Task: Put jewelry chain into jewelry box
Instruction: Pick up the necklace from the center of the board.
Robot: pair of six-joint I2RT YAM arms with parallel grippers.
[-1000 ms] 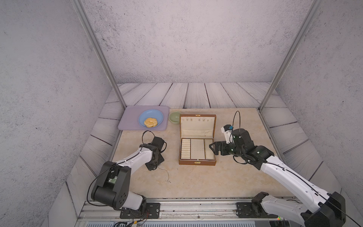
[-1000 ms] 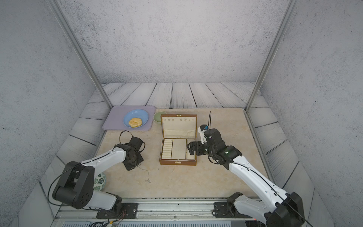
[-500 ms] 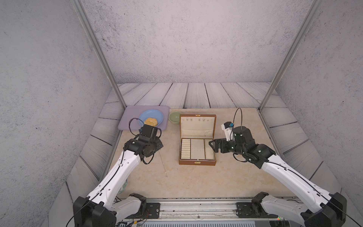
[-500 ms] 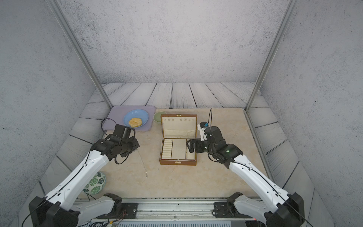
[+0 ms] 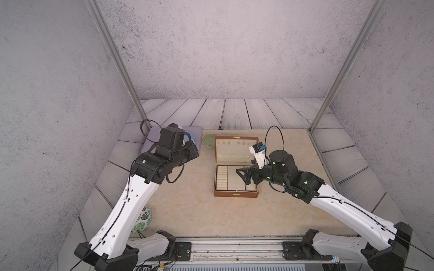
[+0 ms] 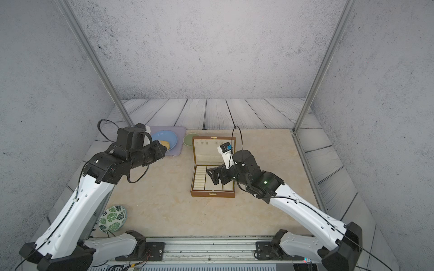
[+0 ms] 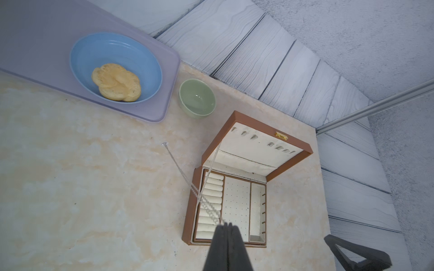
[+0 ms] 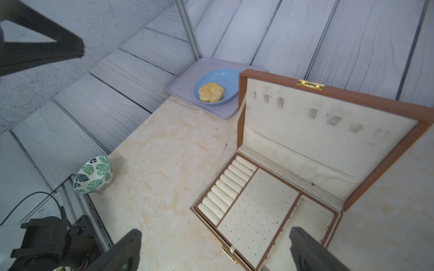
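**Chain pinched in the air, box open**

Jewelry box [image 5: 225, 194] stands open on the beige tabletop. Its lid is upright on the hinge side and the gold clasp faces the robot. Inside is cream lining: ring rolls in the left compartment, a dotted panel in the middle, a narrow slot on the right.

Left gripper [image 7: 227, 226] has its fingers pressed together, pinching the jewelry chain [image 7: 211, 211]. The left arm is raised to the left of the box, on the tray side. In the left wrist view two strands hang from the pinch. One crosses the ring-roll side and the lid's edge. The other ends in a tiny end piece, seen against the bare tabletop left of the box. I cannot tell whether either strand touches the box. The chain is too thin to make out in either top view.

Right gripper [image 5: 244, 174] is spread wide with nothing between its fingers. It hovers over the box's middle and right compartments, and contact is not clear.

Beyond the box's far left corner sits a small green bowl [image 7: 197, 98]. Left of it is a lilac tray [image 7: 152, 112] holding a blue bowl [image 7: 117, 47] with a yellow pastry [image 7: 116, 82]. A leaf-patterned bowl [image 6: 112, 218] sits well apart from the box, near left.
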